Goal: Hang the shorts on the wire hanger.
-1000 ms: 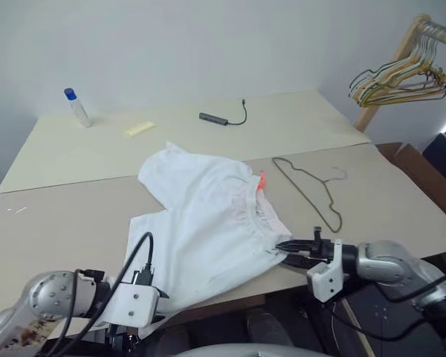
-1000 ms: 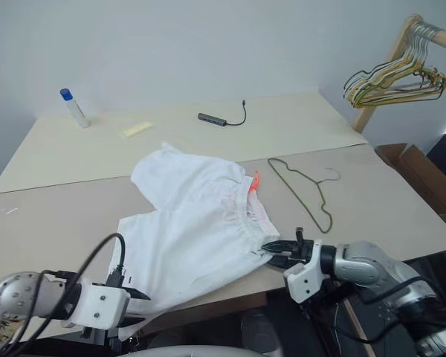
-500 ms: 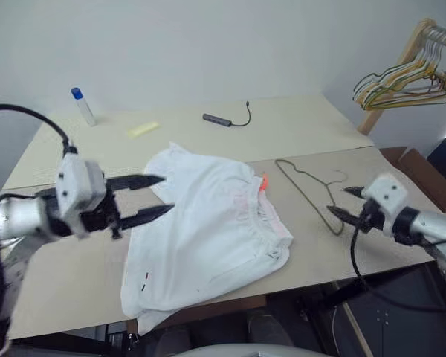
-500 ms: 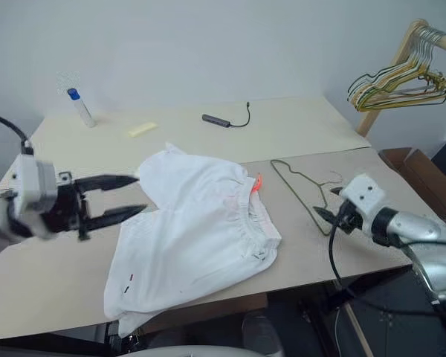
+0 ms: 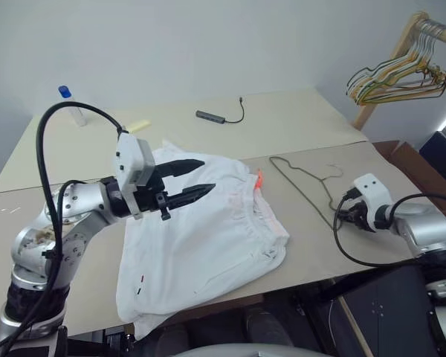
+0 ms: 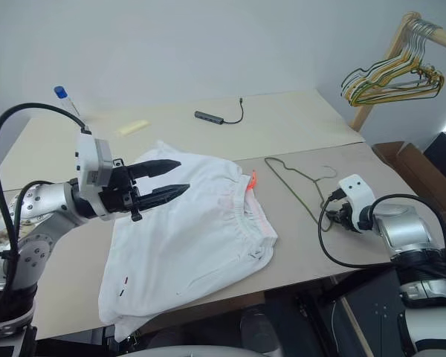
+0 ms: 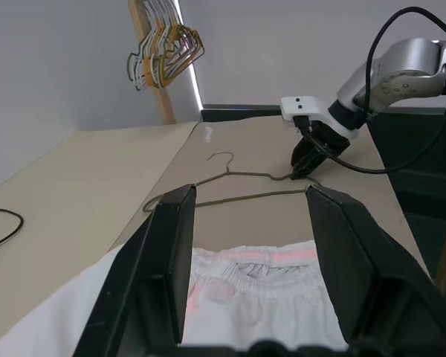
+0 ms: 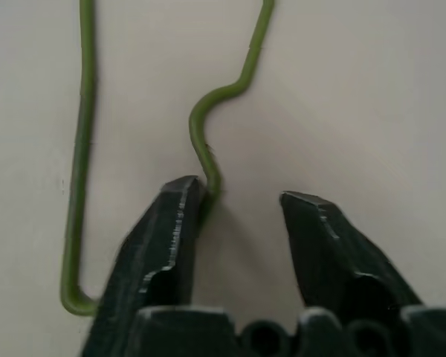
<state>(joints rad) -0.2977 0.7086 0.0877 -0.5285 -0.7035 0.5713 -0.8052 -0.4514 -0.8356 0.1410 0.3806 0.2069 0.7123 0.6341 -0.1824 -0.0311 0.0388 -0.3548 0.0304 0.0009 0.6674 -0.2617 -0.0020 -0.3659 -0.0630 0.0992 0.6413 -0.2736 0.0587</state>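
Note:
The white shorts (image 5: 208,238) lie flat on the table, waistband with a red-orange tag to the right. My left gripper (image 5: 207,175) hovers open well above their upper part, holding nothing; the left wrist view shows the waistband (image 7: 260,268) between its fingers. The wire hanger (image 5: 305,182) lies on the table right of the shorts. My right gripper (image 5: 340,216) is down at the hanger's near end. In the right wrist view it (image 8: 238,197) is open, with a bend of the hanger wire (image 8: 201,141) between the jaws, touching one finger (image 8: 175,216).
At the back of the table stand a blue-capped bottle (image 5: 65,98), a yellow strip (image 5: 137,126) and a black cable with adapter (image 5: 219,116). A bunch of hangers (image 5: 398,74) hangs on a wooden rack at the far right, above a cardboard box (image 5: 412,160).
My left arm rose from the table's front edge and came over the shorts. My right gripper left the waistband, moved right and came down at the hanger's near end.

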